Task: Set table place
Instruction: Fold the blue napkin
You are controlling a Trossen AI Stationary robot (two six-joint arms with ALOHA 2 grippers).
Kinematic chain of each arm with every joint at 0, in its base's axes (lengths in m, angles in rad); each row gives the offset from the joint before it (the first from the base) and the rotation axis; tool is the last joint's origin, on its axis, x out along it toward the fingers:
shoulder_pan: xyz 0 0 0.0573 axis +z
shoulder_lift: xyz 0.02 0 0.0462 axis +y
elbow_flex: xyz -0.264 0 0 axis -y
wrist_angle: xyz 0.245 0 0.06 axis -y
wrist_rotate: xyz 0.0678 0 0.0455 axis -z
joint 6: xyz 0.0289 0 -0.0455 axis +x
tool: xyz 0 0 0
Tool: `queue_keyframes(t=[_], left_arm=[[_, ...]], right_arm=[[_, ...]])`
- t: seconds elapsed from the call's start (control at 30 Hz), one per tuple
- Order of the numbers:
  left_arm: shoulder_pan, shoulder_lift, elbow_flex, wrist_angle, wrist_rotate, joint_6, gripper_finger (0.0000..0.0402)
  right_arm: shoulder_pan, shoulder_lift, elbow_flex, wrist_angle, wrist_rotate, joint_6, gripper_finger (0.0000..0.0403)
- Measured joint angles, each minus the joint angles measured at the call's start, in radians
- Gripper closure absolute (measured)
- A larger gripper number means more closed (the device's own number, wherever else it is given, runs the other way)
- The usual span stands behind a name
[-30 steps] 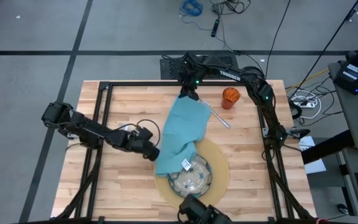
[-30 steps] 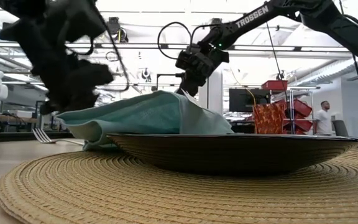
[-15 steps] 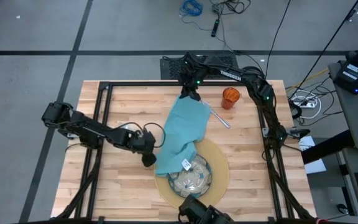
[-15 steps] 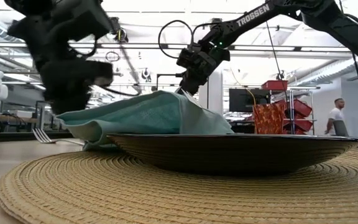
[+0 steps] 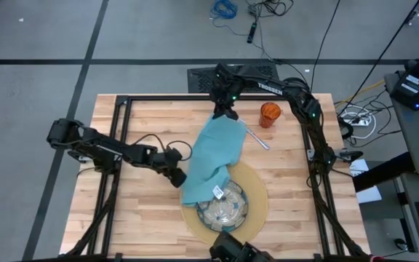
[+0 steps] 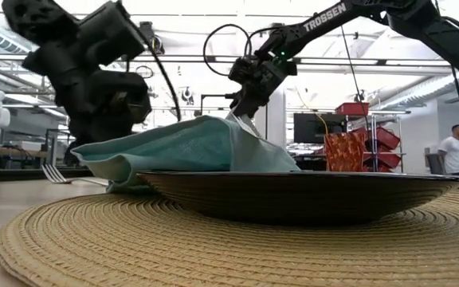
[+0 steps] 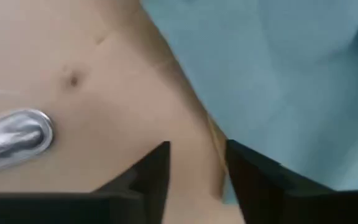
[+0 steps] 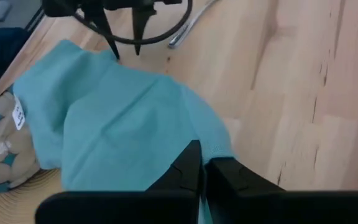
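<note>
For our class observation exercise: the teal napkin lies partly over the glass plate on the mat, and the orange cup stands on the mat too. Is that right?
Not quite. The high view shows the orange cup standing on the bare table near the far edge, well away from the mat. The teal napkin does lie partly over the glass plate.
</note>
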Motion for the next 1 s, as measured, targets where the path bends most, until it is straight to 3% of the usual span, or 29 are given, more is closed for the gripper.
queue_keyframes(t=[0.17,0.6,1.0], left_arm=[[0.022,-0.066,-0.097,0.190,0.004,-0.042,0.0206],[0.046,-0.120,-0.164,0.465,0.022,-0.012,0.0201],[-0.078,-0.097,-0.164,0.451,-0.015,-0.098,0.0201]], right_arm=[[-0.007,-0.051,0.000,0.007,-0.002,-0.005,0.0403],[-0.025,-0.129,0.000,0.018,0.000,0.035,0.0403],[-0.049,-0.143,0.000,0.095,0.001,0.063,0.0403]])
